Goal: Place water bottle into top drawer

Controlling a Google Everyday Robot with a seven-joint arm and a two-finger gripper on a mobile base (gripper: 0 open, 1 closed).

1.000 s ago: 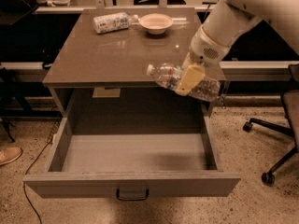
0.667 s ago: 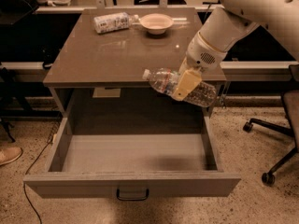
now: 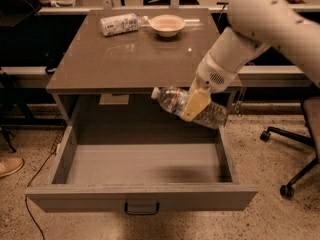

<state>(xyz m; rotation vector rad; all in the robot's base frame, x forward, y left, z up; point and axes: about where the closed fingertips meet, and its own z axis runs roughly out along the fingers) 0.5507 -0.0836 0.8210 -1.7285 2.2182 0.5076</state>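
Observation:
The water bottle [image 3: 172,100] is clear ribbed plastic with a white cap pointing left. It lies nearly level in my gripper [image 3: 195,104], which is shut round its middle with a cream finger across the front. It hangs over the right rear part of the open top drawer [image 3: 142,196], just below the table's front edge. The drawer is pulled fully out, its floor bare, its dark handle at front centre.
On the table [image 3: 120,59] at the back lie a white-labelled plastic bottle [image 3: 119,24] and a shallow bowl [image 3: 167,24]. An office chair base [image 3: 295,154] stands at the right. A shoe [image 3: 10,166] shows at the left.
My gripper and the bottle have moved left and slightly down, further in over the open drawer.

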